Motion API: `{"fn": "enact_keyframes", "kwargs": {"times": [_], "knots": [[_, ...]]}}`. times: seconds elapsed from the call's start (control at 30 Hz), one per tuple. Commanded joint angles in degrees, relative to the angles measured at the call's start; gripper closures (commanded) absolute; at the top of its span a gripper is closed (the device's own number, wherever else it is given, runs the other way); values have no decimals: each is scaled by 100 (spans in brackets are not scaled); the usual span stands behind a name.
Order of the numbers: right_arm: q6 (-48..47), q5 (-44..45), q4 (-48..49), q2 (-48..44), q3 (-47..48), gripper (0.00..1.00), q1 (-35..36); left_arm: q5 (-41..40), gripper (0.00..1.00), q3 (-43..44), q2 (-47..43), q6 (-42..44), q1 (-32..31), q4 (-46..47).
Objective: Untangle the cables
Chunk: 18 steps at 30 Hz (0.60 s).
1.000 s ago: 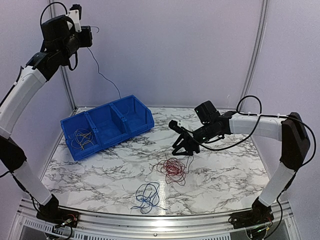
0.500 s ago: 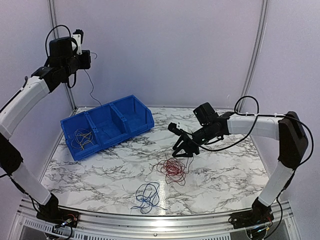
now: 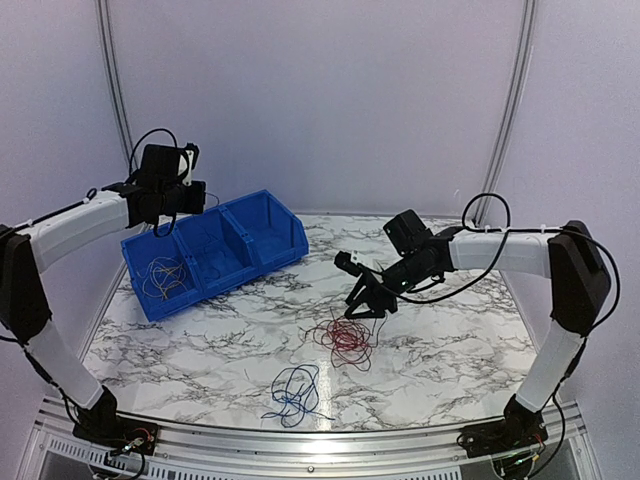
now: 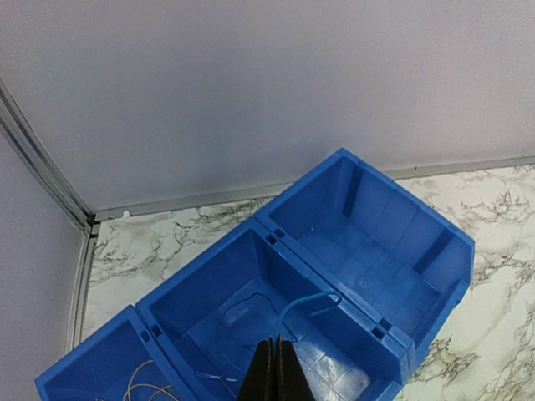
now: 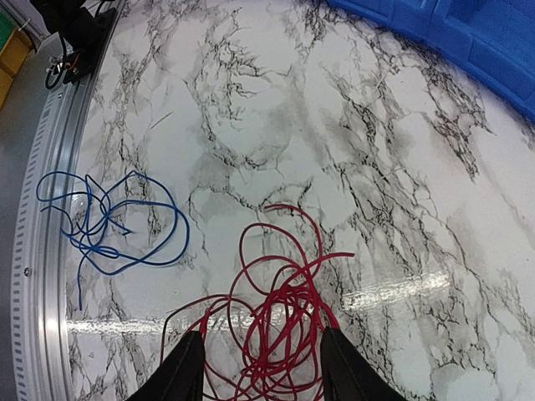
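My left gripper (image 3: pixel 200 194) hovers over the blue bin (image 3: pixel 286 236). In the left wrist view its fingers (image 4: pixel 277 374) are shut on a thin blue wire (image 4: pixel 311 302) that arcs up over the middle compartment. A thin dark wire loop (image 4: pixel 224 307) lies on that compartment's floor. My right gripper (image 3: pixel 366 300) is open just above a red wire tangle (image 3: pixel 346 337). In the right wrist view its jaws stand either side of the red tangle (image 5: pixel 284 311), with the gripper (image 5: pixel 261 368) empty. A blue wire tangle (image 3: pixel 296 389) lies near the front, and it shows in the right wrist view (image 5: pixel 109 221).
Whitish-yellow wires (image 3: pixel 163 276) lie in the bin's left compartment and show in the left wrist view (image 4: pixel 142 389). The bin's right compartment (image 4: pixel 376 242) holds nothing. The marble table (image 3: pixel 450 350) ends at a metal rail (image 3: pixel 300 435) in front. Walls stand behind and at both sides.
My left arm has come down from high at the back left with its thin wire to just over the bin. My right gripper has sunk slightly towards the red tangle.
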Motion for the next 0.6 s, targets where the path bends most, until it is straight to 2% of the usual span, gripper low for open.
{"fn": "enact_keyframes", "kwargs": {"times": [0.0, 0.23, 0.37, 0.5, 0.53, 0.57], "knots": [[-105, 37, -97, 137, 164, 52, -37, 299, 100, -242, 374, -140, 17, 73], [-124, 93, -123, 258, 194, 52, -36, 171, 100, -238, 1176, -136, 22, 41], [-125, 132, -128, 293, 201, 52, -38, -123, 100, -28, 1653, -228, 50, -126], [-114, 164, -131, 317, 204, 52, -32, -66, 100, 216, 1970, -374, 118, -412], [-120, 172, -128, 321, 203, 52, -37, -15, 97, 299, 2025, -407, 141, -498], [-124, 177, -129, 334, 210, 52, -37, 43, 87, 382, 2064, -444, 159, -591]]}}
